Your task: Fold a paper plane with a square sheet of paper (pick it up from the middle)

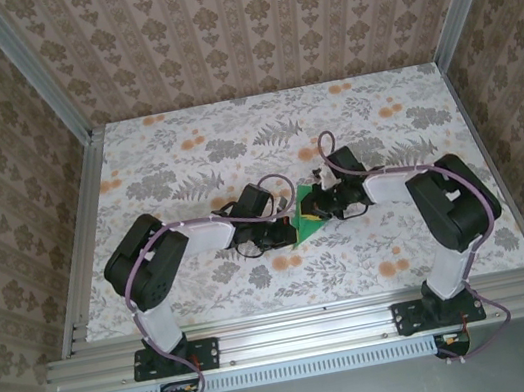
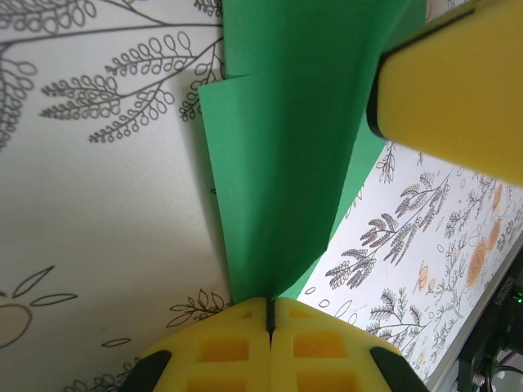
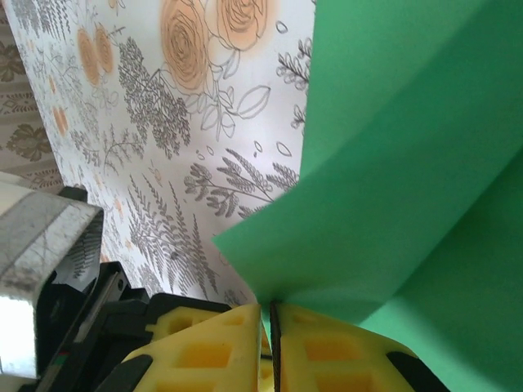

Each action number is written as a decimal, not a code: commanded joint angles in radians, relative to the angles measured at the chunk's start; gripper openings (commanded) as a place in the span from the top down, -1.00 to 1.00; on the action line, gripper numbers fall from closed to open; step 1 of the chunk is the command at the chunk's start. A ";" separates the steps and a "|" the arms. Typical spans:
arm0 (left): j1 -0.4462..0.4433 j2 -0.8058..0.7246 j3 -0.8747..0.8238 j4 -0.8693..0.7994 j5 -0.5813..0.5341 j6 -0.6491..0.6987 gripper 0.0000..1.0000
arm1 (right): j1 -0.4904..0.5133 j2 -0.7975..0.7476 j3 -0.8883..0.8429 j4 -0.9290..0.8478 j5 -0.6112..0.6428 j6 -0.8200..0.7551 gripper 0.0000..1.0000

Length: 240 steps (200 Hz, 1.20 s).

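Left pincer [image 2: 268, 314] is pinched tight on one tip of the paper [image 2: 286, 163], its yellow jaws closed with nothing but the green sheet between them. Right pincer [image 3: 270, 314] is likewise clamped on a corner at the opposite side, its jaws nearly shut, with a small gap still between them. The paper, showing overlapping layers, hangs between the two over the middle of the floral tabletop [image 1: 183, 149]; whether any edge touches the surface cannot be told. The sheet looks feather-light and limp, bowing and curling between the grips. It will likely sag, flutter or slip from a loose hold, crease wherever it is pressed, and tear if the pincers pull apart. The safest holds appear to be near folded edges or the centre, where doubled layers lend some stiffness.
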 commanded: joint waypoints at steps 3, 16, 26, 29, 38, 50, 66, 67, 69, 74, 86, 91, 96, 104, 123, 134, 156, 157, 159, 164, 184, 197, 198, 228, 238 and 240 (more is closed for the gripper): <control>0.001 -0.026 -0.010 -0.041 -0.043 0.023 0.91 | 0.003 0.040 0.027 0.026 -0.011 0.015 0.73; -0.003 -0.035 -0.008 -0.055 -0.059 0.032 0.85 | 0.002 0.053 0.032 0.028 -0.011 0.013 0.73; -0.005 -0.041 -0.006 -0.068 -0.071 0.037 0.78 | 0.004 0.064 0.037 0.029 -0.009 0.013 0.73; -0.006 -0.043 -0.007 -0.072 -0.074 0.038 0.75 | 0.003 0.066 0.038 0.029 -0.009 0.014 0.73; -0.008 -0.047 -0.004 -0.085 -0.085 0.045 0.72 | 0.003 0.070 0.041 0.027 -0.007 0.013 0.74; -0.010 -0.050 0.000 -0.102 -0.101 0.054 0.66 | 0.003 0.072 0.042 0.021 0.002 0.010 0.73; -0.015 -0.055 0.004 -0.119 -0.122 0.062 0.66 | 0.004 0.077 0.045 0.014 0.007 0.004 0.74; -0.015 -0.055 0.004 -0.121 -0.123 0.062 0.65 | 0.003 0.078 0.045 0.014 0.007 0.004 0.74; -0.015 -0.055 0.005 -0.124 -0.126 0.062 0.65 | 0.003 0.078 0.045 0.014 0.007 0.004 0.74; -0.014 -0.055 0.006 -0.130 -0.131 0.065 0.65 | 0.003 0.080 0.046 0.014 0.007 0.003 0.73; -0.016 -0.050 0.009 -0.136 -0.138 0.068 0.65 | 0.003 0.082 0.047 0.014 0.007 0.004 0.73; -0.015 -0.047 0.009 -0.136 -0.137 0.069 0.68 | 0.002 0.083 0.047 0.015 0.007 0.003 0.74; -0.015 -0.044 0.007 -0.131 -0.134 0.071 0.72 | 0.002 0.084 0.046 0.014 0.006 0.003 0.74; -0.015 -0.040 0.004 -0.120 -0.128 0.069 0.79 | 0.002 0.083 0.048 0.012 0.005 0.001 0.73; -0.012 -0.038 -0.010 -0.092 -0.117 0.053 0.92 | 0.002 0.080 0.054 0.000 0.004 -0.004 0.73; -0.005 -0.036 -0.024 -0.071 -0.107 0.040 0.97 | 0.003 0.073 0.059 -0.011 0.005 -0.009 0.71; 0.016 -0.036 -0.052 -0.030 -0.081 0.005 1.00 | 0.002 0.052 0.064 -0.021 0.001 -0.016 0.68; 0.018 -0.036 -0.054 -0.029 -0.080 0.003 1.00 | 0.002 0.051 0.064 -0.021 0.002 -0.017 0.68; 0.021 -0.036 -0.055 -0.026 -0.078 0.001 1.00 | 0.003 0.050 0.064 -0.021 0.003 -0.017 0.68; 0.026 -0.036 -0.061 -0.018 -0.073 -0.006 1.00 | 0.002 0.045 0.062 -0.023 0.003 -0.019 0.67; 0.040 -0.040 -0.072 -0.012 -0.067 -0.019 1.00 | 0.004 0.049 0.064 -0.011 -0.024 -0.013 0.67; 0.040 -0.039 -0.068 -0.015 -0.059 -0.018 1.00 | 0.005 0.064 0.064 0.006 -0.051 -0.006 0.67; 0.041 -0.039 -0.066 -0.016 -0.059 -0.019 1.00 | 0.006 0.064 0.064 0.007 -0.052 -0.005 0.67; 0.041 -0.034 -0.065 -0.002 -0.048 -0.031 1.00 | 0.012 0.098 0.073 0.024 -0.058 0.002 0.67; 0.042 -0.032 -0.063 -0.001 -0.042 -0.033 1.00 | 0.015 0.112 0.082 0.033 -0.073 0.006 0.67; 0.041 -0.032 -0.062 -0.001 -0.042 -0.034 1.00 | 0.016 0.114 0.084 0.033 -0.075 0.007 0.67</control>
